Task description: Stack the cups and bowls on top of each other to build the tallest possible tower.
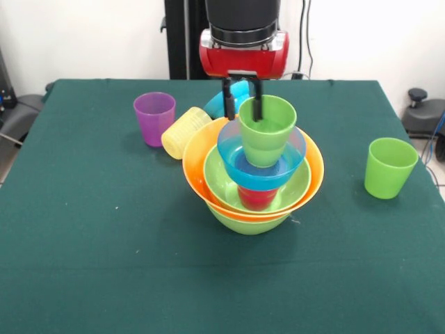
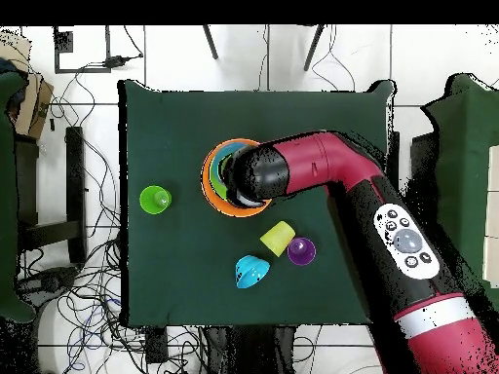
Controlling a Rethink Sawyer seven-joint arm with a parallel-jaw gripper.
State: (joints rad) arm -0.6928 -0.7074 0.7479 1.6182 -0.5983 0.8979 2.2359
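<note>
The tower stands mid-table: a lime green bowl [image 1: 247, 221] at the bottom, then the large orange bowl [image 1: 197, 161], a second lime green bowl [image 1: 221, 182] and the red cup [image 1: 256, 197]. A blue bowl [image 1: 259, 167] rests on the red cup, and a light green cup [image 1: 268, 132] stands upright in it. My gripper [image 1: 243, 110] is open, its two fingers [image 1: 228, 104] astride the cup's far-left rim, one outside and one inside. In the overhead view my arm [image 2: 292, 170] hides most of the tower; only the orange bowl's rim [image 2: 211, 185] and parts of the blue and lime green bowls show.
A purple cup [image 1: 154, 117] [image 2: 301, 251] stands upright behind the tower's left. A pale yellow cup [image 1: 184, 132] [image 2: 278, 237] lies on its side behind the tower. A second blue bowl [image 1: 224, 97] [image 2: 251, 272] lies tipped behind. Another light green cup [image 1: 389, 167] [image 2: 154, 200] stands far right.
</note>
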